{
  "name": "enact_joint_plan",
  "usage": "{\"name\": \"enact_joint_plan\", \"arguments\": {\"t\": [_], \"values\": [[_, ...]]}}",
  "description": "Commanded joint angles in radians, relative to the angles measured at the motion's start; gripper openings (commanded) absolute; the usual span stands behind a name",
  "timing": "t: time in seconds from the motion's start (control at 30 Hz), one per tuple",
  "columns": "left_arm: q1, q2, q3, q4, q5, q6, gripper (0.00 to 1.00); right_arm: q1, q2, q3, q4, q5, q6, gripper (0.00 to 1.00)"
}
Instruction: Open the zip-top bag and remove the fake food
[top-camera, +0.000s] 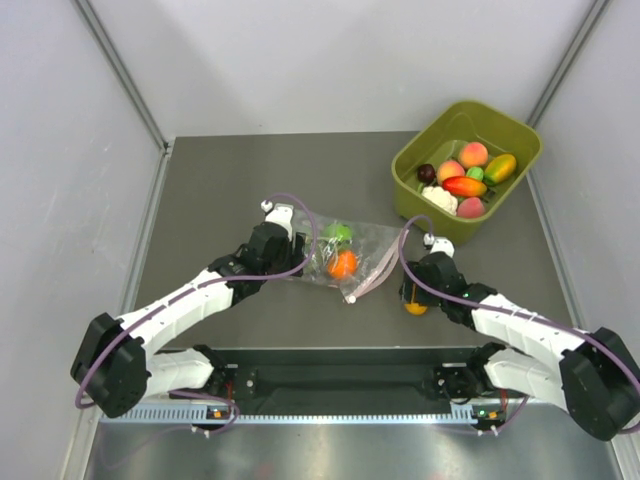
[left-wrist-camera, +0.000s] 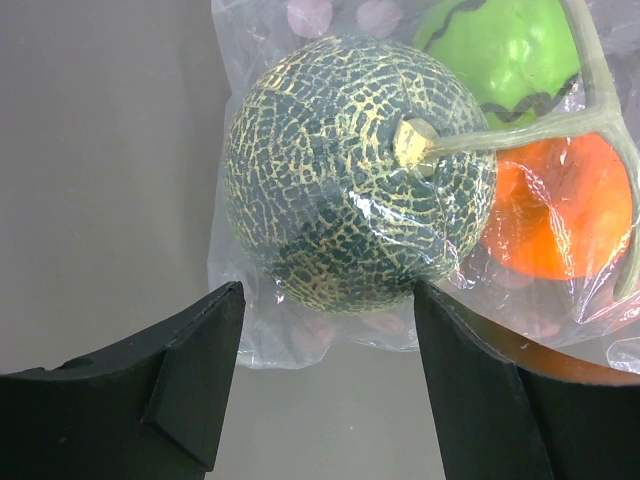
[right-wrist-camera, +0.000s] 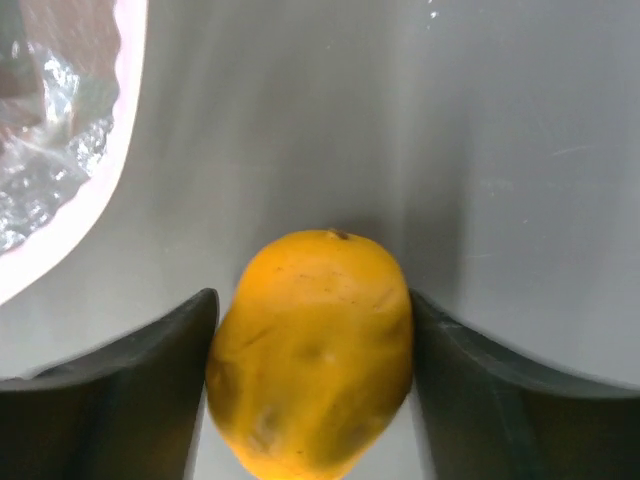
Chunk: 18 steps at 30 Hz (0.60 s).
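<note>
The clear zip-top bag (top-camera: 365, 245) lies on the dark table mid-view, its pink zip strip (right-wrist-camera: 112, 150) facing my right arm. Inside it are a netted dark-green melon (left-wrist-camera: 355, 175), a bright green fruit (left-wrist-camera: 510, 50) and an orange fruit (left-wrist-camera: 565, 215); the green (top-camera: 338, 233) and orange (top-camera: 342, 264) ones also show from above. My left gripper (left-wrist-camera: 325, 315) is open at the bag's closed end, with the bag's edge between its fingers and the melon just ahead. My right gripper (right-wrist-camera: 310, 305) is closing on a yellow-orange fruit (right-wrist-camera: 315, 350), outside the bag, low over the table (top-camera: 413, 300).
An olive-green tub (top-camera: 528, 150) with several toy foods stands at the back right of the table. Grey walls close in the table on the left, back and right. A black rail runs along the near edge between the arm bases.
</note>
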<state>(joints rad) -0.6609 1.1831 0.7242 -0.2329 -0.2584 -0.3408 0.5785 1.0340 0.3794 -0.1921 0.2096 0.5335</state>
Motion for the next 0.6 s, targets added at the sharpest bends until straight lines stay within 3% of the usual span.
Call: {"name": "enact_joint_plan", "arguments": {"t": [0.0,0.1,0.2,0.37,0.57], "values": [[0.006,0.001,0.035,0.027,0.004,0.003,0.73,-0.002,0.023,0.027,0.036,-0.01,0.0,0.61],[0.006,-0.002,0.034,0.026,0.004,0.005,0.74,0.001,0.009,0.033,0.028,-0.01,-0.009,0.44],[0.006,0.0,0.035,0.026,0.007,0.005,0.74,-0.002,-0.049,0.061,-0.026,-0.015,-0.029,0.34],[0.006,-0.002,0.035,0.023,0.01,0.005,0.74,0.0,-0.207,0.176,-0.156,-0.01,-0.096,0.31],[0.007,-0.005,0.035,0.024,0.015,0.003,0.74,-0.037,-0.253,0.38,-0.273,0.028,-0.207,0.31]]}}
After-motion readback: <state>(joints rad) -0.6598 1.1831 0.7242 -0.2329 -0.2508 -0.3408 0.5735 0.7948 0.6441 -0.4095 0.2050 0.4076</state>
